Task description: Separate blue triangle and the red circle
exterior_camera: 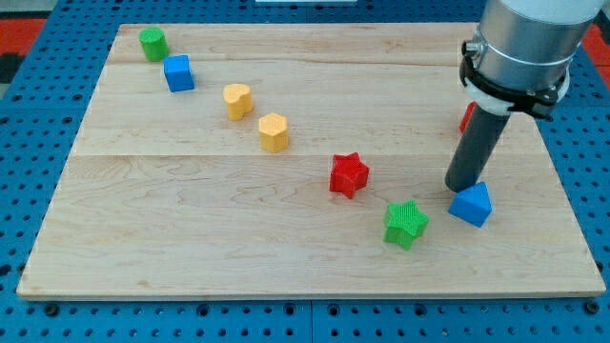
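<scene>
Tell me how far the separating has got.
Done: a gap already shows between the blue triangle and the red circle, which is mostly hidden behind the arm. In hand: my tip sits against the triangle's upper-left edge. Left: possibly widening that gap.

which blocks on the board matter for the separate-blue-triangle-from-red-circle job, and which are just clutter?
Job:
- blue triangle, at the view's right
- red circle, mostly hidden behind the rod
- my tip, touching the blue triangle's upper left

Clutter:
- green star
- red star
- two yellow blocks
- blue cube
- green block
</scene>
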### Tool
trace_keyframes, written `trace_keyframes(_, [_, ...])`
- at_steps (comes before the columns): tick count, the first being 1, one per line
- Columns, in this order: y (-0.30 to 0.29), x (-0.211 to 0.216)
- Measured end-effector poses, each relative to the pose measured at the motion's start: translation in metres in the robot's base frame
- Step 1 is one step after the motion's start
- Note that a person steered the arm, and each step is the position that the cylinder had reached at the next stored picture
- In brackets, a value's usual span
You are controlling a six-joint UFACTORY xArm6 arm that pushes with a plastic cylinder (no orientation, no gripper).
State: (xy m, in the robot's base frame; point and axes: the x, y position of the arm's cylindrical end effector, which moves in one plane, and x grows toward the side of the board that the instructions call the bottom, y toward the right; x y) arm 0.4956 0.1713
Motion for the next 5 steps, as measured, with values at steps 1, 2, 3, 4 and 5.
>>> trace_keyframes(1, [0.001,0.017])
trace_keyframes(2, [0.009,0.039])
trace_keyframes(3, [0.012,0.056])
trace_keyframes(4, [0.012,0.061])
trace_keyframes(5, [0.012,0.061])
